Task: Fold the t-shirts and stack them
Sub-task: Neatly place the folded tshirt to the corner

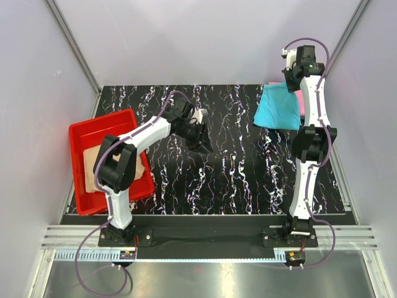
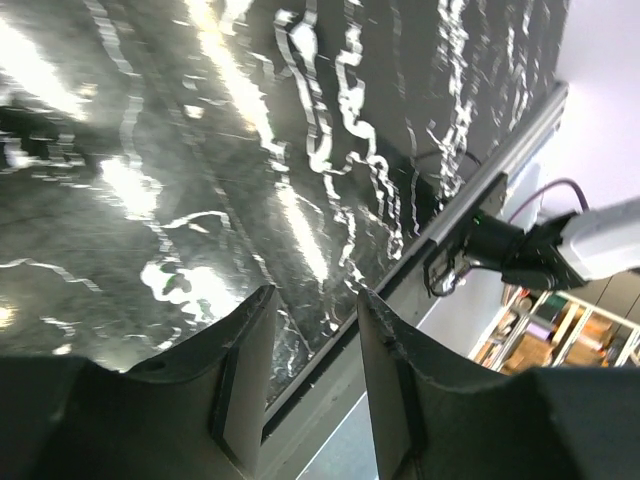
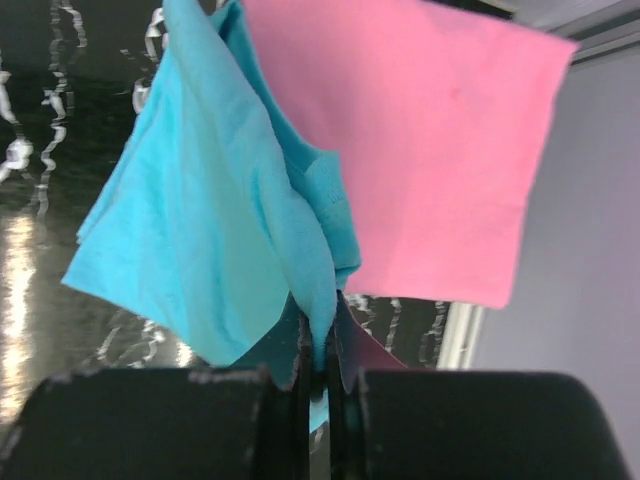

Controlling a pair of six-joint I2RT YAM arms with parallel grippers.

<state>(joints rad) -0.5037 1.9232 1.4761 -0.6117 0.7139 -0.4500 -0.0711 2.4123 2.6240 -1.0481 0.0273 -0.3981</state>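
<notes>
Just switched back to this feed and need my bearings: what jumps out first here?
The right gripper is pinched shut on a fold of the turquoise t-shirt, which lies over the pink t-shirt at the far right corner of the table. On the left, a red tray holds the tan t-shirt, while the left gripper hangs open above the table.

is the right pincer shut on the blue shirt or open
Shut on it: the right pincer pinches a fold of the turquoise shirt, the pink shirt lying behind.
</notes>
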